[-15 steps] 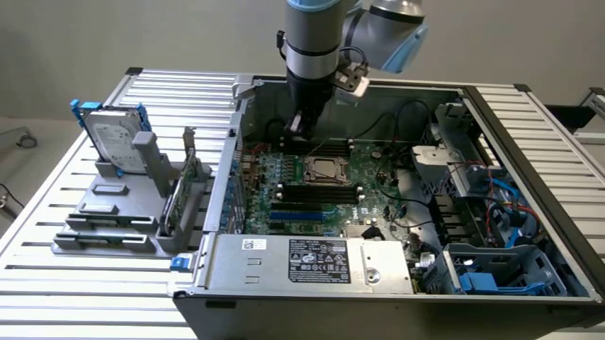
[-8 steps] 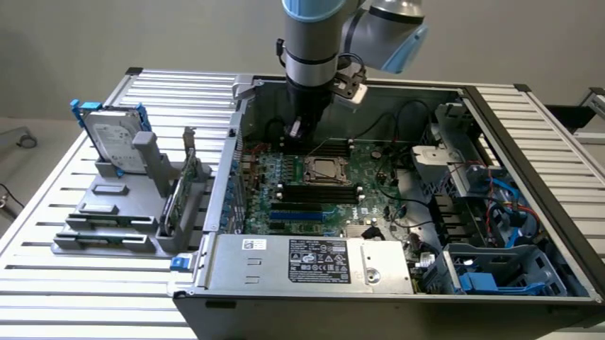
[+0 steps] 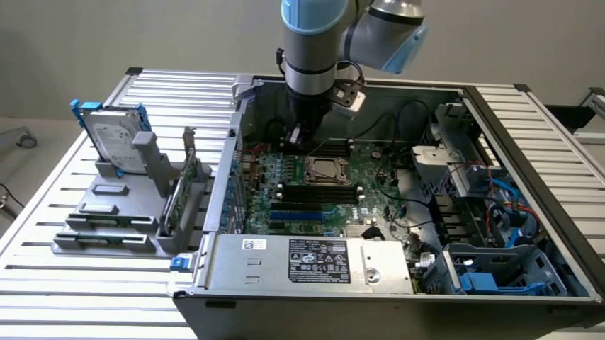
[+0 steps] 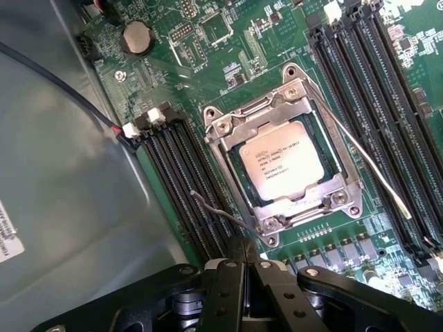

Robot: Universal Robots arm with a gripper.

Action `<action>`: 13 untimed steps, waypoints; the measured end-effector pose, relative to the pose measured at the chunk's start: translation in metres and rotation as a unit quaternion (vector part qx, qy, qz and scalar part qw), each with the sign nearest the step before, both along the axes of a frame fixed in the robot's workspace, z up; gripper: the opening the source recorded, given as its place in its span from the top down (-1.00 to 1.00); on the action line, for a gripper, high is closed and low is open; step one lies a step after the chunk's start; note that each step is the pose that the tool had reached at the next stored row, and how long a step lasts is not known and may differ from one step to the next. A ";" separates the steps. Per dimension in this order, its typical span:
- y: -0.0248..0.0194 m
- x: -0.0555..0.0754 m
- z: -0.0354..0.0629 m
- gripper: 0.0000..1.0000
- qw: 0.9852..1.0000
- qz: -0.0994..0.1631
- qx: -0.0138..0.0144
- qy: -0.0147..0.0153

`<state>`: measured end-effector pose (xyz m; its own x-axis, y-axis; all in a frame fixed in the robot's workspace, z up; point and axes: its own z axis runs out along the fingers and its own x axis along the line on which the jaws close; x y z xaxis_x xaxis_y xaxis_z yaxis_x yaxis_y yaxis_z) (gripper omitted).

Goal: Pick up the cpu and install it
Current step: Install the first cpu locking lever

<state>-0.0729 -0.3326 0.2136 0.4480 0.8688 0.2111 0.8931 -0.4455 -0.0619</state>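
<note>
Presently the cpu (image 4: pixel 282 161) sits in its socket (image 4: pixel 284 162) at the middle of the motherboard (image 4: pixel 228 55), frame and lever (image 4: pixel 360 149) unlatched. The gripper (image 4: pixel 243 266) hangs just beside it, jaws shut and empty. Risk: a nudge to the loose lever or chip could unseat it and bend the contacts.

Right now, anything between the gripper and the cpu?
The socket's metal frame and a loose lever. The cpu already sits in its socket under the metal frame, top exposed. The gripper, shut and empty, is just beside the socket.

A slatted metal table (image 3: pixel 76 283) carries an open computer case (image 3: pixel 378 283) and grey rack (image 3: pixel 123 212)
</note>
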 end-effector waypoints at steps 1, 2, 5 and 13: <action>0.0000 0.000 -0.0018 0.79 1.000 0.000 0.000 -0.001; -0.0001 0.000 -0.0036 0.79 1.000 0.000 0.000 -0.001; 0.0000 0.000 -0.0079 0.79 1.000 0.000 0.000 -0.003; 0.0004 0.000 -0.0124 0.79 1.000 -0.004 0.000 -0.005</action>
